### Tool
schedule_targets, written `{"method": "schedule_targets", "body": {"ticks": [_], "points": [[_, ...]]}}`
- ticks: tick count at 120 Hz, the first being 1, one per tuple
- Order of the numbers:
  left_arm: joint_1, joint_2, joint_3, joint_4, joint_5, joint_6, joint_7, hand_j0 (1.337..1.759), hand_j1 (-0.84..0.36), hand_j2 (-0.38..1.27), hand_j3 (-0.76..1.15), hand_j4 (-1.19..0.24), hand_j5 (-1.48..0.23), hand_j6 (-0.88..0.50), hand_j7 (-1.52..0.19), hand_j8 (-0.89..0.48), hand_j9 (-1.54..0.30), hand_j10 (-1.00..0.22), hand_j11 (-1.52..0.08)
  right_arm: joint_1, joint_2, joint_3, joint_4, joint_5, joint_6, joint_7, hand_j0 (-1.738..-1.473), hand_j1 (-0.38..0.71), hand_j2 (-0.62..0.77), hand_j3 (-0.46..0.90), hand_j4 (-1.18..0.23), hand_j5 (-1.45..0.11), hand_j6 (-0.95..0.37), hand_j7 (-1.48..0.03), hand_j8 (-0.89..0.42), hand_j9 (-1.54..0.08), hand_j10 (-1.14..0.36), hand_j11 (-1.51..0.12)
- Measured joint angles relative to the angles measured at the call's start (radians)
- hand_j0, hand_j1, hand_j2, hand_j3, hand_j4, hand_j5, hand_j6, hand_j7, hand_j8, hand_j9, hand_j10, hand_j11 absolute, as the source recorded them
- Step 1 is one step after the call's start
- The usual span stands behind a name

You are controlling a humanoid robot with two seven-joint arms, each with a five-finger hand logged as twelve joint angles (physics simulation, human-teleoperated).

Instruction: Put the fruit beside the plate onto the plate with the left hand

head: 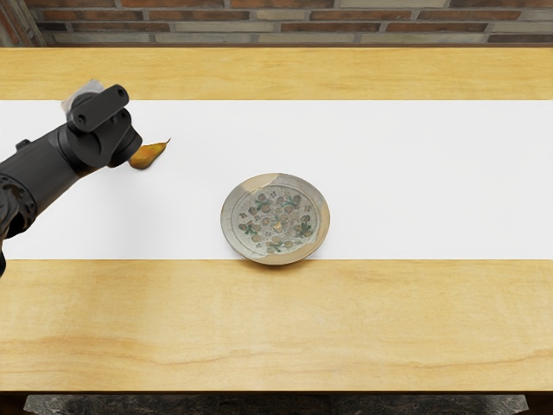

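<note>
A wooden surface (276, 320) is seen from above at a slant. A wide white strip (432, 173) is laid across it from side to side. A brick wall (285, 22) is seen behind the far edge.

The black left arm (39, 177) is seen at the left edge and is stretched out over the white strip. The left hand (102, 125) is held at its end, above the far left part of the strip.

A small yellow-brown fruit (151, 154) with a thin stalk is found on the white strip, just to the right of the hand and a bit lower in the picture. Its left end is hidden behind the hand, so it may be touched by the hand, but this is not sure. Whether the hand is open or closed cannot be told, since only a dark lump is shown from this side.

A round plate (232, 203) with a painted flower pattern is set near the middle of the strip, at its near edge. The fruit is well apart from it, to the left and farther back.
</note>
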Motion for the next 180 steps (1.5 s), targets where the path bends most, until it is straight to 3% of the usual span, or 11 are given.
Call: {"method": "schedule_targets", "body": {"ticks": [47,90,180], "points": [[-0.004,0.0,-0.005,-0.068,-0.001,-0.013,0.0,1.658,0.34,0.0,0.0,-0.01,-0.01,-0.01,-0.01,-0.01,-0.01,-0.01,-0.01,0.0,0.0,0.0,0.0,0.0,0.0,0.0,-1.658,-0.35,0.0,0.0,0.0,0.0,0.0,0.0,0.0,0.0,0.0,0.0],[0.021,0.0,0.001,-0.078,0.0,-0.058,0.0,1.658,0.08,0.05,0.0,-0.22,-0.29,-0.23,-0.29,-0.23,-0.29,-0.22,-0.29,0.0,0.0,0.0,0.0,0.0,0.0,0.0,-1.658,-0.35,0.0,0.0,0.0,0.0,0.0,0.0,0.0,0.0,0.0,0.0],[0.012,0.0,0.018,-0.115,0.015,-0.12,0.0,1.658,-0.11,0.08,0.0,-0.38,-0.5,-0.38,-0.5,-0.38,-0.5,-0.38,-0.5,0.0,0.0,0.0,0.0,0.0,0.0,0.0,-1.658,-0.35,0.0,0.0,0.0,0.0,0.0,0.0,0.0,0.0,0.0,0.0]]}}
